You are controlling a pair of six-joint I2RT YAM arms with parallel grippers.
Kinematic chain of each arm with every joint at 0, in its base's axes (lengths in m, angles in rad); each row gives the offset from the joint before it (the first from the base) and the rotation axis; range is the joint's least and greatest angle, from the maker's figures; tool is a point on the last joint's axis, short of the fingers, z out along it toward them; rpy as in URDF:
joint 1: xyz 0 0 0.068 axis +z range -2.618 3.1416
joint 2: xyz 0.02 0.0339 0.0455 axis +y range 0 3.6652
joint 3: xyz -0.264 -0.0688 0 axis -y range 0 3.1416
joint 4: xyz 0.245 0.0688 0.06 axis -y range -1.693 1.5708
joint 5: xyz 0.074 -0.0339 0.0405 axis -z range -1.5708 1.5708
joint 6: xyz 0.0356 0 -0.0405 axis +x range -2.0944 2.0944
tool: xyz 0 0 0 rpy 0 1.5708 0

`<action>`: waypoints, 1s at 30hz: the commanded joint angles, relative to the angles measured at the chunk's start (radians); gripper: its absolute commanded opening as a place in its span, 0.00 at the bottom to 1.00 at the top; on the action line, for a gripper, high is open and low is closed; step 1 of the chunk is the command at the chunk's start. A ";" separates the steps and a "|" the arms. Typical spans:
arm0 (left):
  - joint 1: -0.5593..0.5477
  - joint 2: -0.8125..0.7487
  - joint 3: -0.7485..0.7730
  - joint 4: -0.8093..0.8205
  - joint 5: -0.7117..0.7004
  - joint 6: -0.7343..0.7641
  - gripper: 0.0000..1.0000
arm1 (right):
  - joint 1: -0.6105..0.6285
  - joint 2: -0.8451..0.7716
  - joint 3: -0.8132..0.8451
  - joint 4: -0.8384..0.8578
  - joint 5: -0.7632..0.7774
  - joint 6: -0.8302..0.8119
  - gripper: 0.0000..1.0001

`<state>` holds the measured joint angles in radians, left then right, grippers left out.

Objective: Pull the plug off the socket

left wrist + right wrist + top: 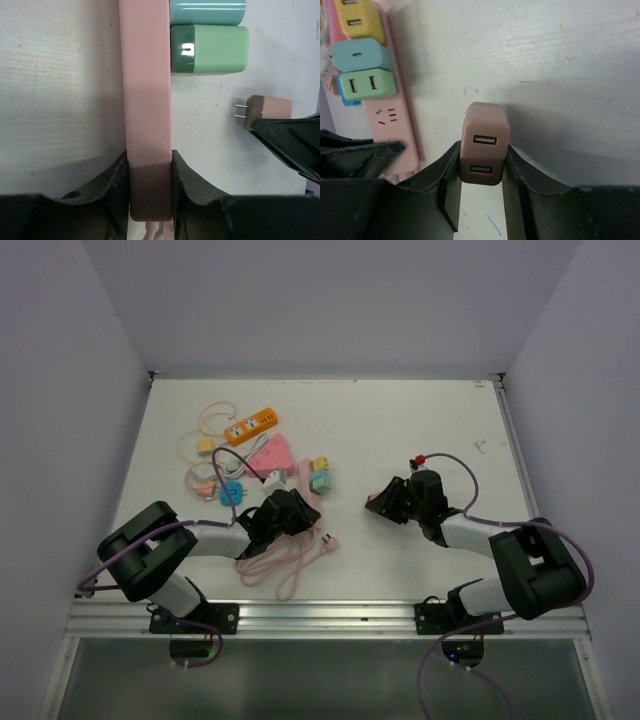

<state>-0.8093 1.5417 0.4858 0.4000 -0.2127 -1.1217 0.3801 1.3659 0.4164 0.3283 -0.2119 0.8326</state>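
Observation:
A pink socket strip [145,90] lies on the white table, and my left gripper [148,185] is shut on its near end. A green adapter [210,50] and a teal one [207,11] are plugged into the strip's far part. The dusty-pink USB plug [485,142] is out of the strip, its two prongs [240,110] bare. My right gripper [482,170] is shut on it, holding it a little to the right of the strip [395,120]. In the top view the left gripper [278,515] and right gripper [383,503] are a short way apart.
A yellow adapter [357,20] also sits on the strip. An orange power strip [251,425], a pink triangular block [270,452], a blue adapter [231,492] and tangled cables lie at the back left. A pink cord [290,560] is coiled near the left arm.

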 commanded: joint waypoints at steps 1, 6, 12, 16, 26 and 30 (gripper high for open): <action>0.005 0.024 -0.055 -0.055 0.032 0.148 0.00 | -0.024 0.062 0.019 0.070 -0.142 -0.017 0.04; 0.006 0.024 -0.056 -0.040 0.053 0.160 0.00 | -0.046 0.079 0.009 0.074 -0.164 -0.006 0.36; 0.007 0.034 -0.053 -0.026 0.070 0.168 0.00 | -0.058 -0.017 0.024 -0.110 -0.046 -0.067 0.78; 0.007 0.037 -0.055 -0.021 0.075 0.172 0.00 | -0.061 -0.079 0.042 -0.277 0.072 -0.087 0.89; 0.005 0.034 -0.064 -0.001 0.088 0.178 0.00 | -0.058 -0.194 0.168 -0.466 0.114 -0.153 0.95; 0.007 0.035 -0.064 0.000 0.090 0.180 0.00 | -0.040 -0.203 0.185 -0.391 0.040 -0.124 0.95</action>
<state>-0.8055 1.5448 0.4599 0.4713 -0.1131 -1.0111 0.3267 1.1870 0.5587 -0.0898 -0.1043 0.7128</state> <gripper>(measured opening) 0.345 0.950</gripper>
